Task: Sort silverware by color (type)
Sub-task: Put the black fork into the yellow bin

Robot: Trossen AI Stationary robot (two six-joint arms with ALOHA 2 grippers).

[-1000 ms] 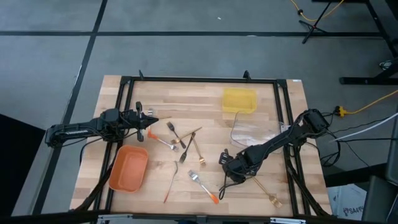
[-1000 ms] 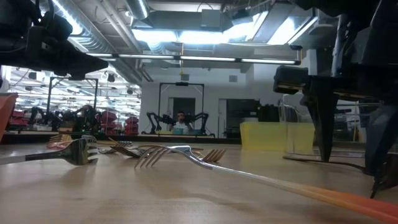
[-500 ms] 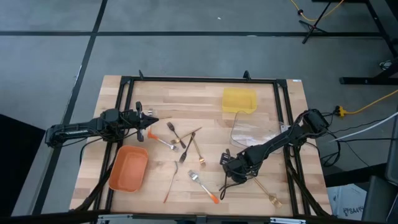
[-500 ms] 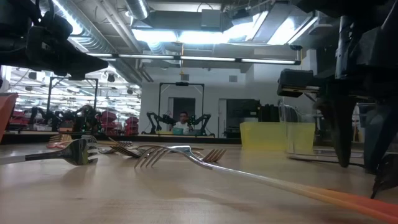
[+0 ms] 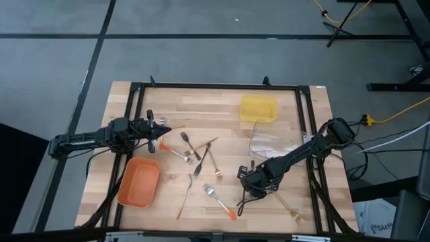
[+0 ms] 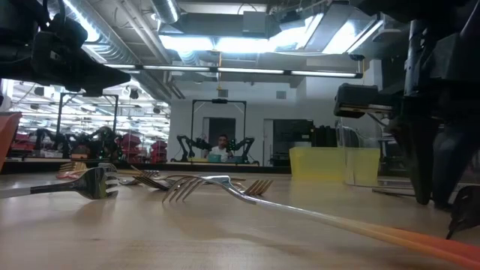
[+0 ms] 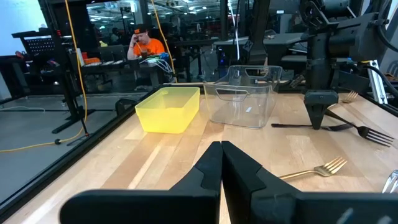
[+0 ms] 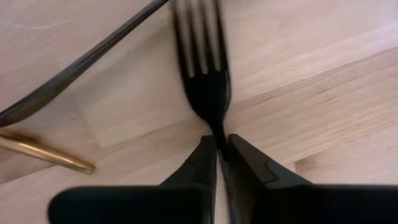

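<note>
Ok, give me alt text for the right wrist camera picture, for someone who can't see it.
The right gripper is closed on the thin neck of a black fork lying on the wooden table, its tines pointing away from the camera. Beside it lie a second dark utensil handle and a gold handle tip.

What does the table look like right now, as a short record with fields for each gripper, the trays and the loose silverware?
right gripper: low at the table, shut on black fork at its neck
left gripper: shut, holding nothing, near the table's left edge
trays: orange tray front left, yellow tray far side, clear tray in front of the yellow one
loose silverware: several forks scattered mid-table
gold handle: lying beside the black fork
</note>
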